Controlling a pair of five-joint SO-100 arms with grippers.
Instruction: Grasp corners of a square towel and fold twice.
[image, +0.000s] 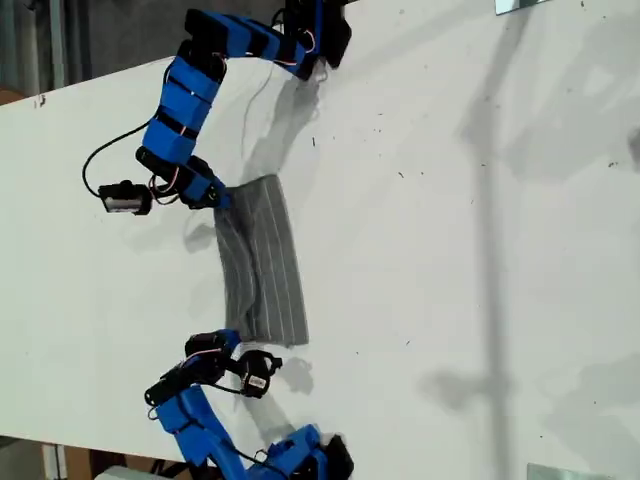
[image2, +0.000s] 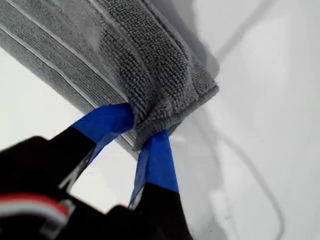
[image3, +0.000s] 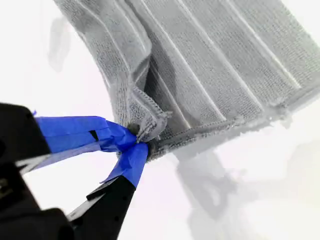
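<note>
The towel (image: 262, 265) lies folded on the white worktop (image: 450, 250). One corner is pinched by my first gripper (image2: 142, 131), another by my second gripper (image3: 137, 142), jaws clamped. No writing can be read.

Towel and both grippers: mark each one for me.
towel (image: 262, 262): exterior view, middle of the folded striped cloth.
my first gripper (image2: 137, 132): first wrist view, between the blue tips pinching a towel end.
my second gripper (image3: 134, 141): second wrist view, between the tips clamped on a corner.
</note>
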